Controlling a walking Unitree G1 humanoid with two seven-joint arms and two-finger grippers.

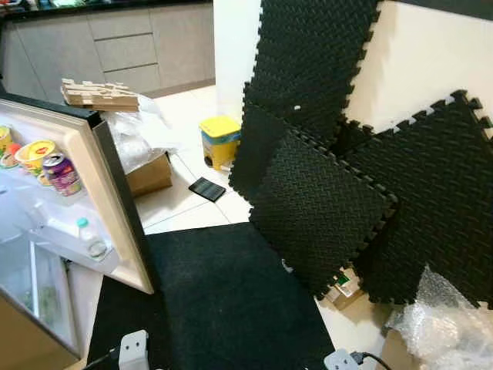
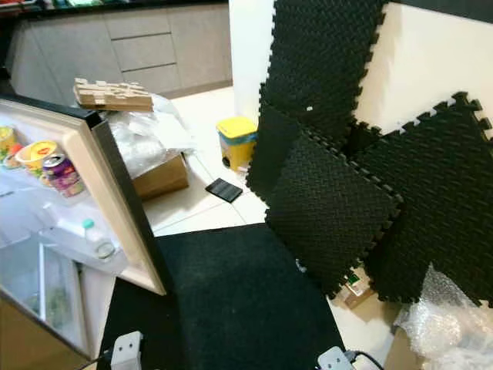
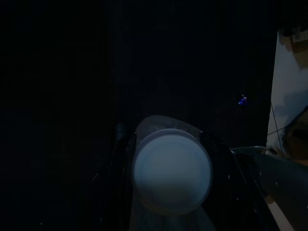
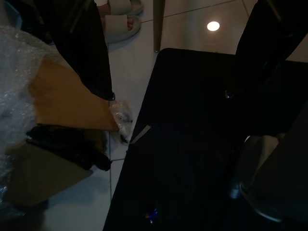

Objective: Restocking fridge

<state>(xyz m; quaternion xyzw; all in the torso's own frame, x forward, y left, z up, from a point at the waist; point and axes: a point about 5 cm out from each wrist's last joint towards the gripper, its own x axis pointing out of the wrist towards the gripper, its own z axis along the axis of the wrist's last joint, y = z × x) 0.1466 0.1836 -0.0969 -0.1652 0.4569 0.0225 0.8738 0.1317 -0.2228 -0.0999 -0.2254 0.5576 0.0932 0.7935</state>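
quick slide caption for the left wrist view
Left gripper holding a white-capped clear bottle between its black fingers over the dark floor mat.

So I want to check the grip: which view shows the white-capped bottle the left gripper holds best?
The left wrist view: the white-capped bottle sits between the left gripper fingers, cap toward the camera, though dim. The eye views show the open fridge door.

Head cameras look down at the black mat [image 1: 231, 301] — both wrist cameras face it closely.

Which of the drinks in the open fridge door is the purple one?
The purple can standing on the upper door shelf, beside the yellow tub; the clear bottle with a green cap sits lower down.
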